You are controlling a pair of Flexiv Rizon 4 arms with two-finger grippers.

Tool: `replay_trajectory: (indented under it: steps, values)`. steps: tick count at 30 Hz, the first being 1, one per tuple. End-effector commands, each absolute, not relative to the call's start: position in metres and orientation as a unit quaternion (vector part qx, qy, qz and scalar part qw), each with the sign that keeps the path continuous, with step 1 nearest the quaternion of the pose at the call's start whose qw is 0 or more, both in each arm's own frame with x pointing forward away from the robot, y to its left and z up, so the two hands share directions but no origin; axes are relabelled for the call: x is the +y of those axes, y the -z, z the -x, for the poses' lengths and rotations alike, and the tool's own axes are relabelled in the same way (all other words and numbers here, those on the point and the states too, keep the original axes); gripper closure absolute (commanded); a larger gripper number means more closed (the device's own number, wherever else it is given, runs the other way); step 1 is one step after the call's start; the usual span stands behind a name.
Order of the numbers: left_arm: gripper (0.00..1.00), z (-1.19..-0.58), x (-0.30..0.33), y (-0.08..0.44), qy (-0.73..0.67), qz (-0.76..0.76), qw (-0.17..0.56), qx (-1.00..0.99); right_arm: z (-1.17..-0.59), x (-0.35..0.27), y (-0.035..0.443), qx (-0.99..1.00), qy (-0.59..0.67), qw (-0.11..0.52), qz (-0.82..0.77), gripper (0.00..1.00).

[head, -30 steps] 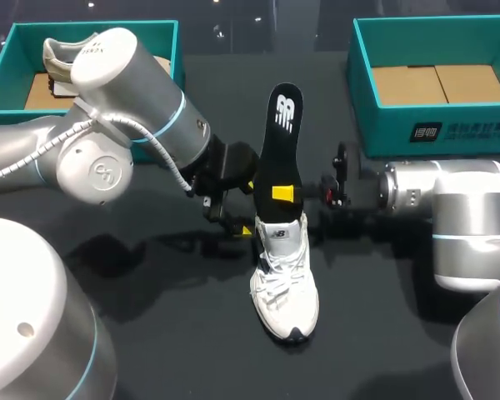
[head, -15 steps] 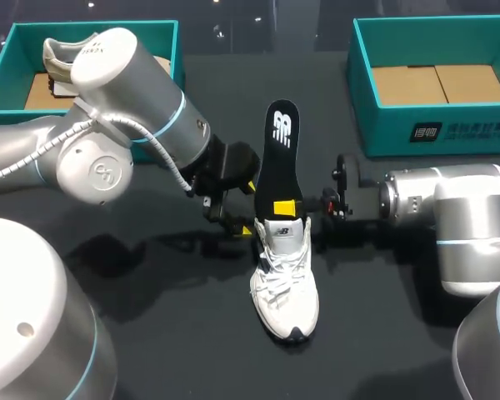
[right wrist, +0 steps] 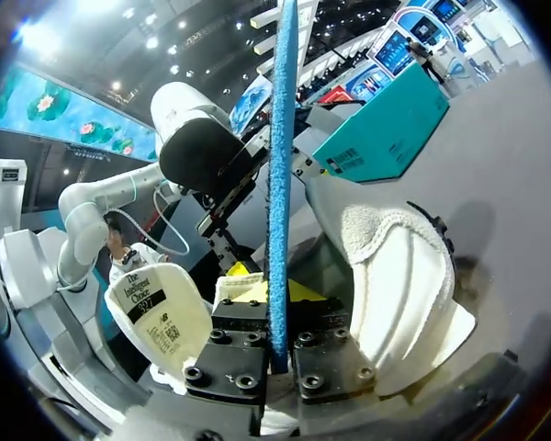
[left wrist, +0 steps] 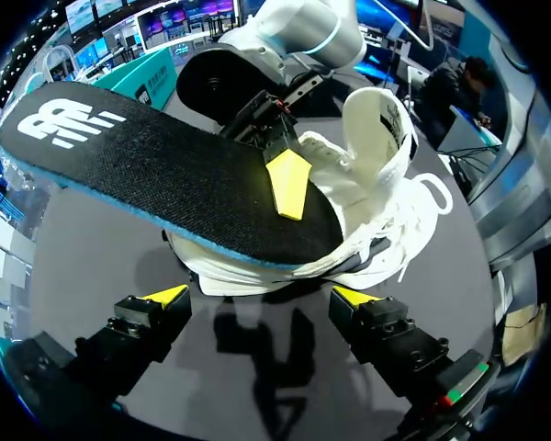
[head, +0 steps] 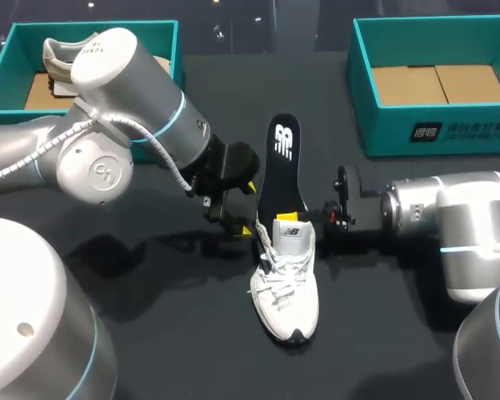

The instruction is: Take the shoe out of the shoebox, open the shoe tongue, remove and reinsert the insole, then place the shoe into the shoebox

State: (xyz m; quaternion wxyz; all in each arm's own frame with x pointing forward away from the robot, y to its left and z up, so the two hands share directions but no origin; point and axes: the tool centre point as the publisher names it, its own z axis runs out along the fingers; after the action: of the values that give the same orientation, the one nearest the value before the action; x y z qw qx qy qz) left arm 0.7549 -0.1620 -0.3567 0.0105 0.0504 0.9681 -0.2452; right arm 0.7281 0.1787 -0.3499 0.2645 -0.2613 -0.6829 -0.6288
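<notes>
A white shoe (head: 285,279) lies on the dark table, toe toward the front edge, tongue (right wrist: 161,317) standing up. The black insole (head: 282,162) stands slanted, its lower end inside the shoe's heel opening. My right gripper (head: 286,218) is shut on the insole just above the shoe; in the right wrist view the insole's blue edge (right wrist: 280,184) runs up from between its fingers (right wrist: 243,344). My left gripper (head: 248,208) is open beside the heel, touching nothing; in its own view the left gripper (left wrist: 260,299) faces the shoe (left wrist: 376,211) and insole (left wrist: 165,175).
A teal shoebox (head: 433,125) with a bare cardboard floor stands at the back right. Another teal box (head: 8,67) at the back left holds a second shoe (head: 62,52). My left arm's big elbow (head: 108,108) hangs over the left half of the table.
My right gripper has come down and toward the front with the insole, pushing its lower end deeper into the shoe. The left arm has kept still.
</notes>
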Motion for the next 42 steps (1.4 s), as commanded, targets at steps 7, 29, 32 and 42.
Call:
replay_trajectory:
  steps: [7, 29, 32, 42]
  values:
    - [0.00, -0.754, -0.162, 0.356, 0.244, -0.050, 0.011, 0.968, -0.723, 0.187, 0.352, -0.686, 0.630, 0.265, 0.249, 0.70]
    - [0.00, -0.754, -0.162, 0.356, 0.244, -0.050, 0.011, 0.968, -0.736, 0.190, 0.321, -0.703, 0.623, 0.250, 0.236, 0.63]
    - [0.00, -0.754, -0.162, 0.356, 0.244, -0.050, 0.011, 0.968, -0.738, 0.188, 0.318, -0.701, 0.622, 0.252, 0.242, 0.62]
    - [0.00, -0.754, -0.162, 0.356, 0.244, -0.050, 0.011, 0.968, -0.754, 0.190, 0.308, -0.702, 0.605, 0.269, 0.261, 0.65]
